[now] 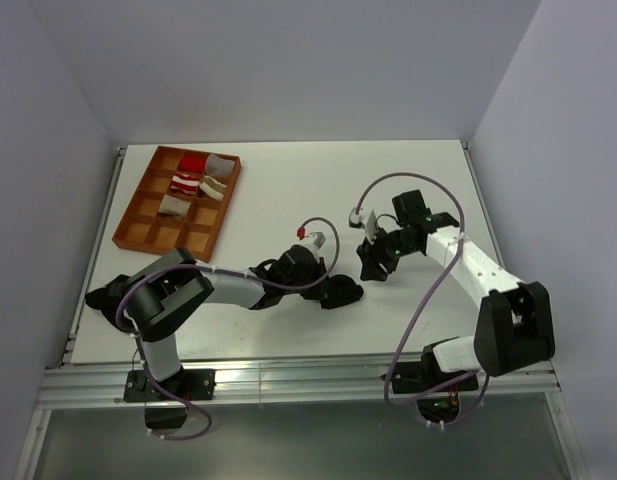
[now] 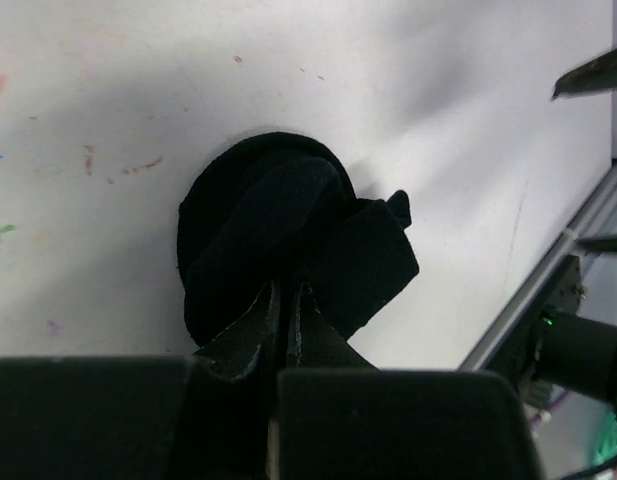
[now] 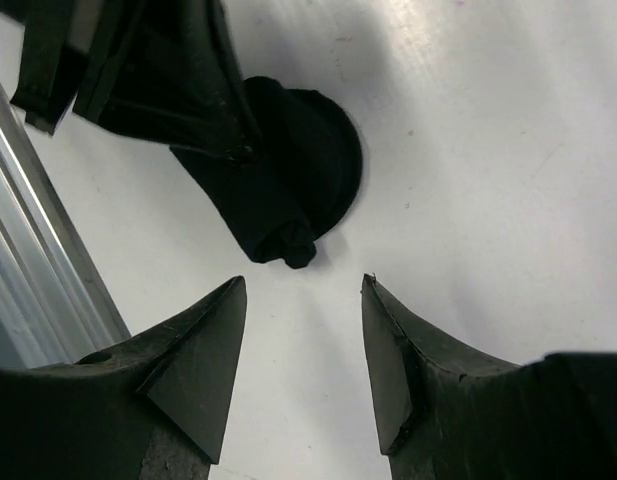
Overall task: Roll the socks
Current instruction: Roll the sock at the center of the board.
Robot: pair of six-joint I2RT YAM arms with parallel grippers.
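Brown tray (image 1: pixel 138 215) sits at the far left of the white table (image 1: pixel 288 190). Its far compartments hold red-and-white bundles (image 1: pixel 191 172) and some beige-grey pieces (image 1: pixel 174 205); can't tell what each one is. Black sock (image 1: pixel 342 293) lies on the table, right of the tray and nearer the arm bases. It's bunched into a rough roll with one flap sticking out. Purple cables (image 1: pixel 428 290) loop off both arms, right of the tray.

Left arm lies low, reaching rightwards past the tray's near end. Left gripper (image 2: pixel 286 298) is clenched on the sock, fingers almost touching, pinching a fold at the roll's edge. Right arm is bent at the elbow, further right of the tray, wrist angled down. Right gripper (image 3: pixel 303 285) is released, fingers part open, just off the sock and not touching it.

Top view gives the layout, but the sock and left gripper merge into one dark blob. Left wrist view shows the pinch itself, coloured specks on the table and the metal rail (image 2: pixel 548 290). Right wrist view shows bare table between the parted fingers and the sock. There the left gripper covers the sock's upper-left side.
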